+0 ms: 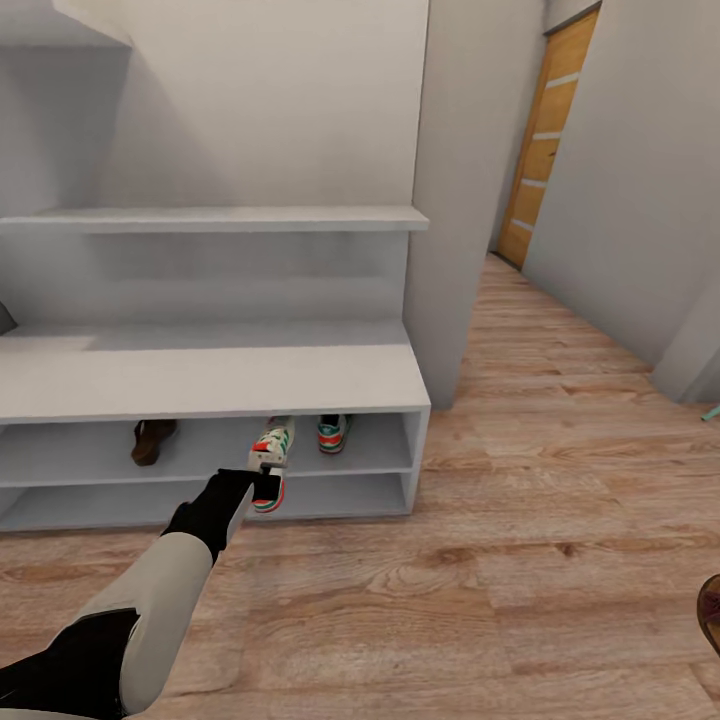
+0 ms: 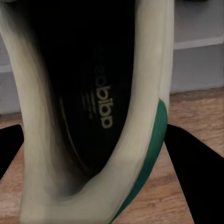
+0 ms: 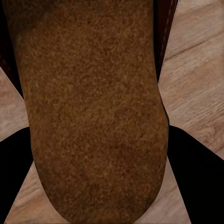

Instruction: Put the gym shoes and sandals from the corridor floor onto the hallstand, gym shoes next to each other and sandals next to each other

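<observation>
Head view, left to right. A pale grey hallstand stands against the wall, with a broad low top, two open slots beneath and staggered shelves above. In the upper slot, toward the left, lies a dark brown sandal. Further right, the left gripper is closed on a white gym shoe with green stripe and red accents; the shoe is held toe-first at the front edge of the slots, its toe reaching into the upper slot and its heel hanging in front of the lower one. Just beside it to the right, the second gym shoe sits in the upper slot. Light brown corridor floor extends rightward to a wooden door. At the right edge a second sandal is partly visible.

Left wrist view: the shoe's dark interior lies between the black fingers.

Right wrist view: the sandal's tan footbed lies between the right gripper's fingers, clamped, above the floor planks.
</observation>
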### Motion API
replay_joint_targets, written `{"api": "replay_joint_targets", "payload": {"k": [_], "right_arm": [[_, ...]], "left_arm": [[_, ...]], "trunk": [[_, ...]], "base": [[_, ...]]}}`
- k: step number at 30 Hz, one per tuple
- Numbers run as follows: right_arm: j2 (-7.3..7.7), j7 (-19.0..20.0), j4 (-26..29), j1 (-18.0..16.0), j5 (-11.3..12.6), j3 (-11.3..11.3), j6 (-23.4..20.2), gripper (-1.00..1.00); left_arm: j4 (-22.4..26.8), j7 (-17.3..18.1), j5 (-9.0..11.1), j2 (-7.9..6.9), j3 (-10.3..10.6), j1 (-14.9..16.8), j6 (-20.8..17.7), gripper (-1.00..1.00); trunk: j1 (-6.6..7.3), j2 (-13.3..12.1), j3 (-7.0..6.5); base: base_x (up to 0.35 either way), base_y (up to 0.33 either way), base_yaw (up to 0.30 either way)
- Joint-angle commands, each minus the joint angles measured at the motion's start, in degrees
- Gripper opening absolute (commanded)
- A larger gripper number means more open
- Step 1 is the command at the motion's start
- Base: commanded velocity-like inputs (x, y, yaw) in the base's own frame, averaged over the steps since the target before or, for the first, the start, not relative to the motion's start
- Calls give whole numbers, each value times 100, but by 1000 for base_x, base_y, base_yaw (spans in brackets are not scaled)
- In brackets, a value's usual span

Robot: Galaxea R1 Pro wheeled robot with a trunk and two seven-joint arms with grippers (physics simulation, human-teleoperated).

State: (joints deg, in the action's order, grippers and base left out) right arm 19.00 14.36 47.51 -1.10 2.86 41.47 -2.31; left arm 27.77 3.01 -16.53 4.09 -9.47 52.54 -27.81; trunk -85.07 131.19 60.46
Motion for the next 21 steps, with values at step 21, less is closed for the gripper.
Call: {"api": "replay_joint_targets", "payload": {"k": [21], "right_arm": [[-4,40,4,-4,31,27,-24,-100]], "left_arm": [[-28,31,-52,4,-37,2,9,-100]], "trunk": [[-2,2,5]], "base": [[169,0,0]]}}
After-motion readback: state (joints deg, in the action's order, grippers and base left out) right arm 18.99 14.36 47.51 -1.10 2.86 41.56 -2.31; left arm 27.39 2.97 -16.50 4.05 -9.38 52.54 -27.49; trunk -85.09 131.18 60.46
